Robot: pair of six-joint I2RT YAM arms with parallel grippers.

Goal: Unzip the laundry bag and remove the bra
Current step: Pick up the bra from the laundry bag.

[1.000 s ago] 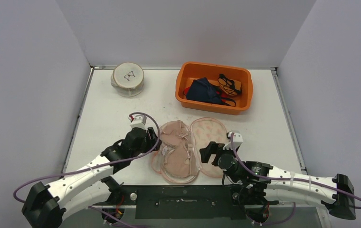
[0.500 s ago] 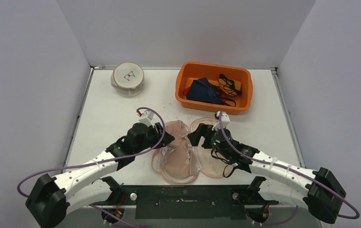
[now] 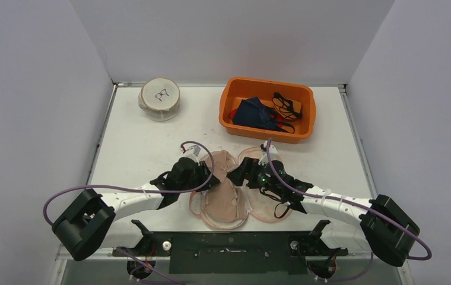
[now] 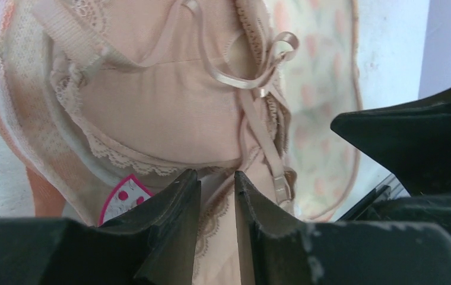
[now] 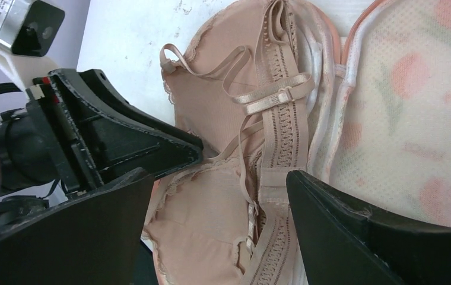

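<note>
Round case: at the far left of the surface [image 3: 146,148] you have a white, drum-shaped case [image 3: 160,98] with a small dark emblem on its lid, well apart from both arms.
Left end effector: your left end effector [image 4: 217,176] is low over the left cup of the bra. Its jaws are drawn close, with only a narrow slit between them. Lace and fabric show in that slit, but you cannot tell whether the cloth is actually pinched.
Bra: the beige bra [image 5: 211,119] lies inside the left half of the opened bag, near the front edge between the two arms, cups up and straps looped loosely across it.
Laundry bag: the laundry bag [image 5: 401,119] lies spread open like a clamshell. Its floral mesh right half lies flat beside the bra.
Right end effector: your right end effector [image 5: 218,178] hangs over the bra's centre with its jaws spread wide, gripping nothing, tip to tip with the left one.
Orange tub: behind, to the right, an orange tub [image 3: 233,95] holds dark blue cloth and a black-and-orange item.
</note>
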